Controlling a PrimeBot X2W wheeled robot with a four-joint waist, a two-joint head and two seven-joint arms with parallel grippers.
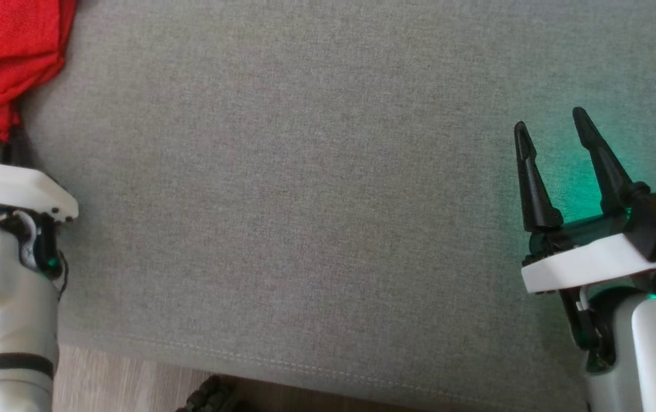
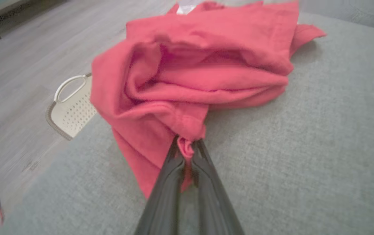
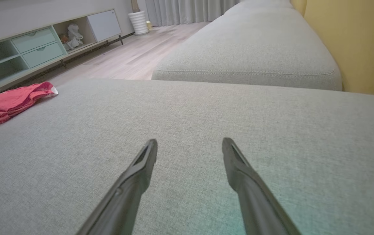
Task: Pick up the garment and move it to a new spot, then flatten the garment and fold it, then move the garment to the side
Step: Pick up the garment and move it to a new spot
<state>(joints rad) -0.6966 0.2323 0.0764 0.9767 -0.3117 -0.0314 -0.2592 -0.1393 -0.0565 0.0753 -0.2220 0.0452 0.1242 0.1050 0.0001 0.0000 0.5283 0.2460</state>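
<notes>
- Head view: the red garment [image 1: 2, 63] lies crumpled at the far left corner of the grey sofa seat [image 1: 316, 200], partly cut off by the picture's edge.
- The left arm [image 1: 2, 286] comes up along the seat's left edge, its white wrist plate just short of the garment. From here I cannot tell how its fingers stand.
- The right hand [image 1: 551, 121] is near the seat's right edge with its two dark fingers apart and nothing between them. A green glow falls on the fabric beside it.
- A strip of wooden floor [image 1: 110, 377] shows below the seat's front seam.
- Left wrist view: the left hand [image 2: 187, 147] has its fingers together, clamped on a small bunch of the garment [image 2: 206, 65] at its near edge.
- The rest of the cloth is heaped in loose folds beyond the fingertips, resting on the seat and reaching its edge.
- A white perforated basket [image 2: 71, 111] sits on the floor just past that edge, partly hidden by the cloth.
- Right wrist view: the right hand [image 3: 190, 143] is over bare grey fabric, fingers spread wide and empty.
- The garment [image 3: 7, 102] lies well apart from it, at the seat's far left edge.
- A second cushion [image 3: 249, 49] adjoins the seat beyond, and a low cabinet [image 3: 37, 45] stands across the floor.
</notes>
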